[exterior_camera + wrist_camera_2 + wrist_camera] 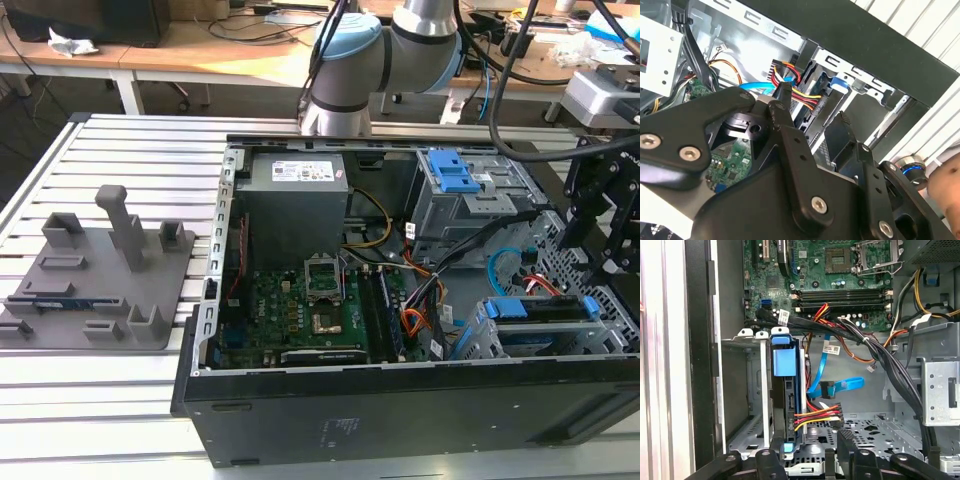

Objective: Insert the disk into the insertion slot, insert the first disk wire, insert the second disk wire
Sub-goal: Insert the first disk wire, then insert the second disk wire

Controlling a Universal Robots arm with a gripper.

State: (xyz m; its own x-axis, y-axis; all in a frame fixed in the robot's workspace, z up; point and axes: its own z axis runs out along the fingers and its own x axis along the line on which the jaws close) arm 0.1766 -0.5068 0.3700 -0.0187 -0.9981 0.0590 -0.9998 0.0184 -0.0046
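Observation:
The disk (785, 390), in its blue carrier, stands on edge inside the grey perforated insertion slot (747, 390); the exterior view shows the disk (530, 312) in the slot (478, 338) at the case's front right. The first disk wire (815, 417), a red, yellow and black bundle, reaches the disk's rear edge. The second disk wire (845, 385), light blue, curves loose beside it with its plug (827, 389) hanging free. My gripper (810, 450) hovers just over the disk's wire end, open, with nothing between its fingers. In the second wrist view the gripper (812, 107) frames the wire bundle (800, 90).
The open computer case (400, 410) holds a motherboard (310, 310), a power supply (295, 200) and a larger bay with a blue latch (450, 175). Thick black cables (880, 350) cross near the slot. A grey fixture (100, 265) lies at the exterior view's left. A hand (947, 185) shows outside the case.

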